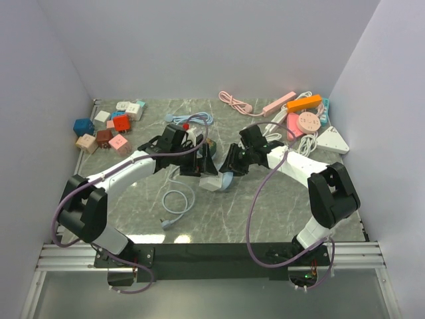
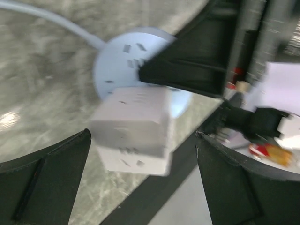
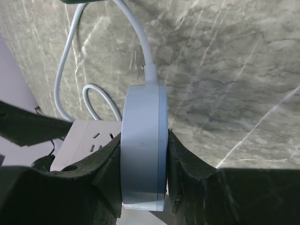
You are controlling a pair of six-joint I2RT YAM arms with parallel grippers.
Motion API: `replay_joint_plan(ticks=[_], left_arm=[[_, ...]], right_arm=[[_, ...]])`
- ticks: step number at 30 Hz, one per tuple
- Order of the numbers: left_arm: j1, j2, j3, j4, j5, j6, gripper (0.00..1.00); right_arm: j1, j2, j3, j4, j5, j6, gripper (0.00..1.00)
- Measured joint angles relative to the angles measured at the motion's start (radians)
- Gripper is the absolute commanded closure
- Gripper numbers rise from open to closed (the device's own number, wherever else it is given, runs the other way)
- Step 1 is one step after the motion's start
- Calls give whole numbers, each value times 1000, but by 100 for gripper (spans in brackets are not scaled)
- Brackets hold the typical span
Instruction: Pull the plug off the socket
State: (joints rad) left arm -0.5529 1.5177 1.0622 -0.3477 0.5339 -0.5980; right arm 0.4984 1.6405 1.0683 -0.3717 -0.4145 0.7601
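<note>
Socket, a round pale-blue disc, sits at the middle of the tabletop with the plug, a white cube, still seated on its left face. The right pincer is clamped on the socket: in the right wrist view its two black fingers press the flat faces of the disc, which is held on edge, and the plug shows just behind the left finger. A white cord leaves the top rim of the socket and loops over the tabletop; from above the same cord curls to the left of the socket.

The left pincer is spread wide. In the left wrist view its fingers stand on either side of the plug, apart from it, with the socket directly behind the plug and one finger of the right pincer lying across the socket's face.

Well left of the socket and further back lies a cluster of coloured adapters; well right of it and further back lie several power strips.
</note>
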Motion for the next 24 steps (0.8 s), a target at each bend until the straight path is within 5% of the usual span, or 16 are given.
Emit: replay_joint_plan(ticks=[7,16,19,20,21,24], left_arm=[[-14,0,0,-43,-141,2,1],[-29,31,-48,61,-50,-61,7],[-45,47,-48,89,-19,-88,40],[-47,47,-48,87,-21,-88,75],[-46,47,-48,85,-16,-99,98],[-39,50,-39,72,-11,-94,100]], right_arm=[[12,0,5,16,-32,5,100],[14,0,7,43,-72,14,100],[14,0,7,56,-77,25,100],[14,0,7,54,-76,25,100],[11,0,8,50,-79,27,100],[13,0,17,42,-71,19,100]])
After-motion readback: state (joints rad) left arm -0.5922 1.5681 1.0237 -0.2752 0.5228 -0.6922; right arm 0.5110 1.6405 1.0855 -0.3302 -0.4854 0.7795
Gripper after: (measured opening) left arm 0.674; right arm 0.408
